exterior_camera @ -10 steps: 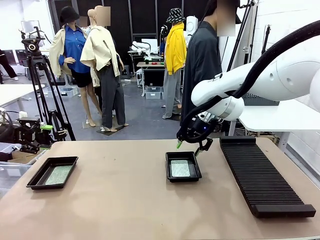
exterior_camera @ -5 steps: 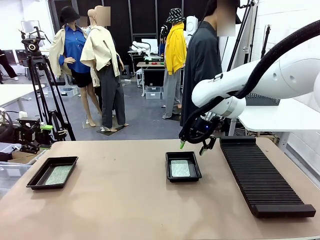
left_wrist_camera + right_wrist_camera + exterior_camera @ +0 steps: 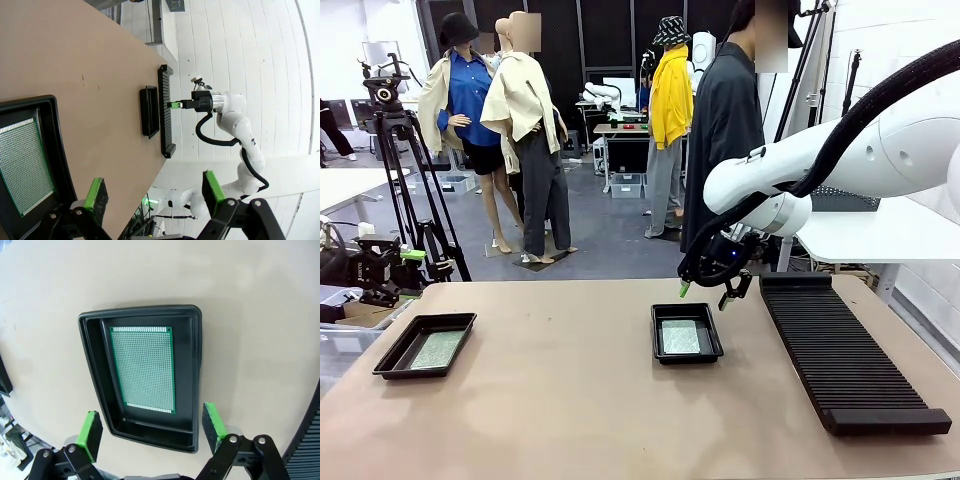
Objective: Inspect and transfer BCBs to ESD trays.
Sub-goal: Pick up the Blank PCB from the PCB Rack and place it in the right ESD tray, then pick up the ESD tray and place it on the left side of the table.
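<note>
Two black ESD trays lie on the table, each with one green BCB flat on its floor. The middle tray (image 3: 686, 356) holds a BCB (image 3: 680, 337); my right gripper (image 3: 703, 296) hovers open just above its far edge, holding nothing. In the right wrist view that tray (image 3: 196, 365) and its BCB (image 3: 143, 367) lie straight below the open right gripper (image 3: 152, 427). The left tray (image 3: 393, 357) holds another BCB (image 3: 438, 349). The left wrist view shows that tray (image 3: 59, 150) and BCB (image 3: 25, 170) beside my open, empty left gripper (image 3: 154, 189).
A long black ribbed rack (image 3: 840, 350) lies along the table's right side, close to the middle tray. A person in a dark top (image 3: 720, 120) stands at the far edge behind the right arm. Bare tabletop spreads between the two trays and along the front.
My right gripper has shifted slightly to the right above the middle tray's far edge, jaws still apart. Trays and boards have not moved.
</note>
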